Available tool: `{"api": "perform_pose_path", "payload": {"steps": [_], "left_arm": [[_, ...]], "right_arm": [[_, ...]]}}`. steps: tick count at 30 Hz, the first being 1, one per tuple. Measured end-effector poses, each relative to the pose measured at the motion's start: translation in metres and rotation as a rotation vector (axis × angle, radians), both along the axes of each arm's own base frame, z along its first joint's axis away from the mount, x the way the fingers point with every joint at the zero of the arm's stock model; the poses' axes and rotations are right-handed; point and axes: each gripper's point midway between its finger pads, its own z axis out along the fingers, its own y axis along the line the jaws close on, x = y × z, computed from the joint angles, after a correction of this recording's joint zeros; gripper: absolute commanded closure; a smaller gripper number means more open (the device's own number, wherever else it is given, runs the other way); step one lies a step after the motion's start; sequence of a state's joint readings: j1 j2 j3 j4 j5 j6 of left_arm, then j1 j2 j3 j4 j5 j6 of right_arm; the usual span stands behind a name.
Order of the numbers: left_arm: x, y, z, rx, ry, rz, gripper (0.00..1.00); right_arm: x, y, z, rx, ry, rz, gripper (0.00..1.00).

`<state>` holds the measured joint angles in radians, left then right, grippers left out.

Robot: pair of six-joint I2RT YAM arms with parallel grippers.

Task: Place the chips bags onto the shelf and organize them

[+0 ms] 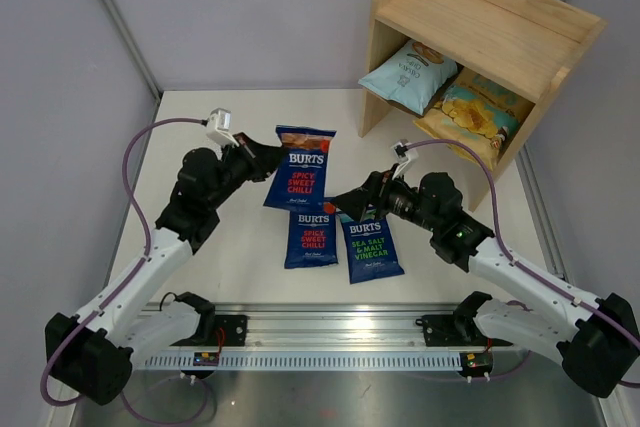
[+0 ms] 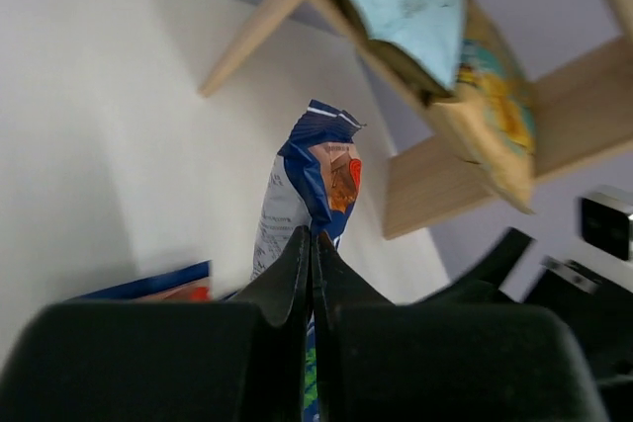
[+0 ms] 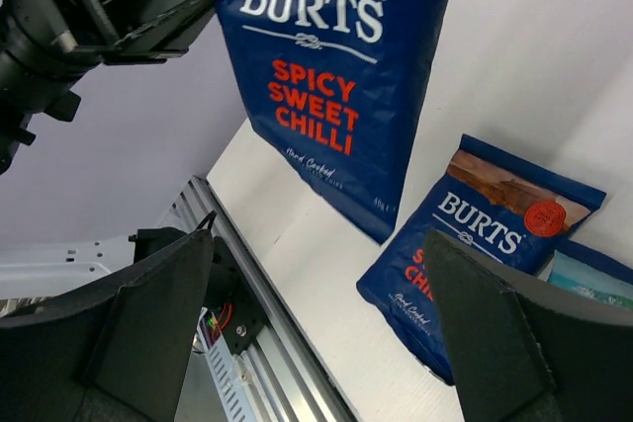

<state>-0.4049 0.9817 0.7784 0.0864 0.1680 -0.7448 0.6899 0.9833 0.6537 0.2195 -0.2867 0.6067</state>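
My left gripper (image 1: 272, 160) is shut on the left side edge of a dark-blue red-lettered Burts bag (image 1: 300, 169) and holds it tilted up off the table; in the left wrist view the bag (image 2: 315, 170) runs ahead from the closed jaws (image 2: 313, 236). It hangs large in the right wrist view (image 3: 341, 76). My right gripper (image 1: 350, 203) is open and empty (image 3: 316, 313) above a second red-lettered bag (image 1: 310, 233) (image 3: 475, 244) and the green-lettered bag (image 1: 370, 247), both flat. The wooden shelf (image 1: 480, 22) holds the pale-blue bag (image 1: 408, 75) and the yellow-and-teal bag (image 1: 470, 112) on its lower tier.
A metal rail (image 1: 320, 342) runs along the table's near edge under both arm bases. Grey walls close the table on the left and back. The shelf's top tier is bare. The left arm (image 3: 89, 17) shows at the upper left of the right wrist view.
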Motion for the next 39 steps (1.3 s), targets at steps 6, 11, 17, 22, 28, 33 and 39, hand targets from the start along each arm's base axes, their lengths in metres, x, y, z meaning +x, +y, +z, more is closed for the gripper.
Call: {"api": "perform_pose_path", "payload": {"steps": [6, 11, 17, 22, 28, 33, 39], "left_arm": [[-0.033, -0.032, 0.052, -0.156, -0.103, -0.165, 1.0], [-0.06, -0.05, 0.093, -0.297, -0.18, -0.294, 1.0], [-0.087, -0.062, 0.121, -0.408, -0.217, -0.404, 1.0], [-0.103, -0.067, 0.132, -0.457, -0.223, -0.447, 1.0], [-0.113, -0.078, 0.131, -0.477, -0.197, -0.487, 1.0], [-0.107, -0.084, 0.122, -0.447, -0.184, -0.483, 0.97], [-0.118, -0.087, 0.142, -0.237, -0.338, -0.552, 0.31]], "right_arm": [[-0.005, -0.005, 0.016, 0.034, -0.056, 0.005, 0.06], [-0.018, -0.011, 0.039, 0.073, -0.135, 0.039, 0.08], [-0.027, -0.011, 0.049, 0.089, -0.182, 0.076, 0.13], [-0.034, -0.009, 0.055, 0.121, -0.231, 0.116, 0.29], [-0.038, 0.0, 0.068, 0.166, -0.291, 0.181, 0.58], [-0.037, 0.008, 0.06, 0.155, -0.26, 0.217, 0.82], [-0.047, 0.004, 0.071, 0.144, -0.267, 0.253, 0.88]]}}
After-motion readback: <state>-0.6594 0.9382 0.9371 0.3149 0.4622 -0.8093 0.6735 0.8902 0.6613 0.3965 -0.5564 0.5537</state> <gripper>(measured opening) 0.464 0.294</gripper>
